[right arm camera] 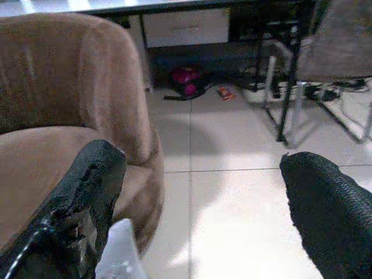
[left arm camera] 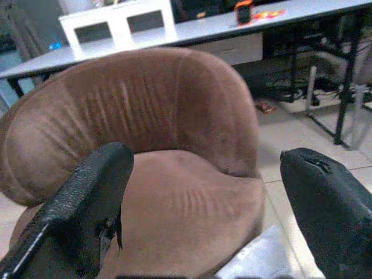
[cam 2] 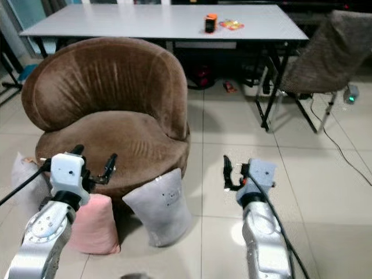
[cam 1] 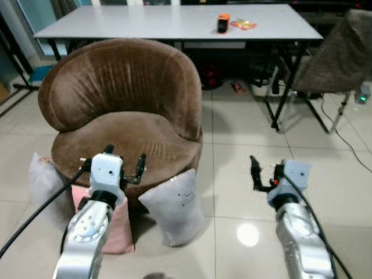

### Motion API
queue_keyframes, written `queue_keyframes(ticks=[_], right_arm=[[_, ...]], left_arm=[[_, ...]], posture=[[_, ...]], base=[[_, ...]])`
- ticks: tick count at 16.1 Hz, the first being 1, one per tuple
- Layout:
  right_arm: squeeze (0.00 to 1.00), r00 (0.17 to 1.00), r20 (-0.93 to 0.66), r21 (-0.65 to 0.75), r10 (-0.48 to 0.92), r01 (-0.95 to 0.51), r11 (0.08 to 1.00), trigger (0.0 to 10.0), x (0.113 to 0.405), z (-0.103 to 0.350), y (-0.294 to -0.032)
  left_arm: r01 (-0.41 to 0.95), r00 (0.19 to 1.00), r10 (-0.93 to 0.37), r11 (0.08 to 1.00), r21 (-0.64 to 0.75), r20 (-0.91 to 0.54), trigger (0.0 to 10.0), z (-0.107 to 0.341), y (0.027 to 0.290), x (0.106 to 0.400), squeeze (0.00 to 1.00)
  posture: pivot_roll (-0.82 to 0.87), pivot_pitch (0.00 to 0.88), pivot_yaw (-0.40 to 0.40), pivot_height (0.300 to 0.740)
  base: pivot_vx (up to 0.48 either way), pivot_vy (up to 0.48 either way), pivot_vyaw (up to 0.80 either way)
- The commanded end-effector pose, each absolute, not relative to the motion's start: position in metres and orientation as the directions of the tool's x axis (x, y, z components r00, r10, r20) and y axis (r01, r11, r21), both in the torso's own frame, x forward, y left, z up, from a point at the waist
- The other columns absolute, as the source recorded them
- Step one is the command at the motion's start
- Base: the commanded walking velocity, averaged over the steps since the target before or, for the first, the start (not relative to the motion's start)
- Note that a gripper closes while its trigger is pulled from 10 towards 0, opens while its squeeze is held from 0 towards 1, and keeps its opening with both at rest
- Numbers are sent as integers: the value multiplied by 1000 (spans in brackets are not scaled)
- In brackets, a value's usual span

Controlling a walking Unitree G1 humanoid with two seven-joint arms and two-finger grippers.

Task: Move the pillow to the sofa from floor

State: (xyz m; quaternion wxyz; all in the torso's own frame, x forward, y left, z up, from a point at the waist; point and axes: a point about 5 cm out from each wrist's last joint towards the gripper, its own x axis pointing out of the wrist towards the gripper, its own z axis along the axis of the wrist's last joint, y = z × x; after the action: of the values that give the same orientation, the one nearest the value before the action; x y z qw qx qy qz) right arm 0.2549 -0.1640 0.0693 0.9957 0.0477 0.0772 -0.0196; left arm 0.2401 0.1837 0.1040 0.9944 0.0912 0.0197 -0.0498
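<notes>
A brown round sofa chair [cam 1: 122, 104] stands in front of me. Against its front, on the tiled floor, lean a pale grey pillow [cam 1: 174, 206] and a pink pillow [cam 1: 119, 229]. Another pale pillow [cam 1: 42, 180] leans at the sofa's left side. My left gripper [cam 1: 125, 158] is open and empty, held above the pink pillow and near the seat's front edge. To the right of the grey pillow, my right gripper [cam 1: 263, 173] hangs open and empty over bare tiles. The left wrist view looks onto the sofa seat [left arm camera: 174, 192] and a corner of the grey pillow [left arm camera: 256, 261].
Behind the sofa stands a long grey table [cam 1: 174, 23] with an orange object [cam 1: 223, 23] on it. A folding chair under a brown cover [cam 1: 343, 52] stands at the right, with cables [cam 1: 349, 139] on the floor. Open tile floor [cam 1: 244, 145] lies right of the sofa.
</notes>
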Motion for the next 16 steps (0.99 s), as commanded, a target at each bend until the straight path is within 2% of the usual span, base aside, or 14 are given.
queue_keyframes(ticks=[1,3,6,12,16], right_arm=[[0,991,-134,71,-29,39,997,10000,258,74,-163],[0,989,-147,104,-12,28,994,10000,259,73,-162],[0,993,-114,66,43,-36,997,10000,261,77,-157],[0,989,-114,100,99,-88,991,10000,261,77,-150],[0,988,-120,111,93,-80,991,10000,262,75,-151]], left_arm=[[110,994,-103,978,179,-48,10000,106,183,243,749],[110,994,-104,978,179,-46,10000,106,182,243,745],[108,994,-102,978,176,-44,10000,106,181,243,757],[104,994,-98,980,169,-45,10000,105,180,241,753],[114,993,-107,978,175,-45,10000,104,179,242,753]], posture=[[35,43,17,740],[35,42,15,740],[37,42,3,740],[38,34,-1,740],[37,26,-1,740]], base=[[307,0,0],[304,0,0],[307,0,0],[306,0,800],[307,0,0]])
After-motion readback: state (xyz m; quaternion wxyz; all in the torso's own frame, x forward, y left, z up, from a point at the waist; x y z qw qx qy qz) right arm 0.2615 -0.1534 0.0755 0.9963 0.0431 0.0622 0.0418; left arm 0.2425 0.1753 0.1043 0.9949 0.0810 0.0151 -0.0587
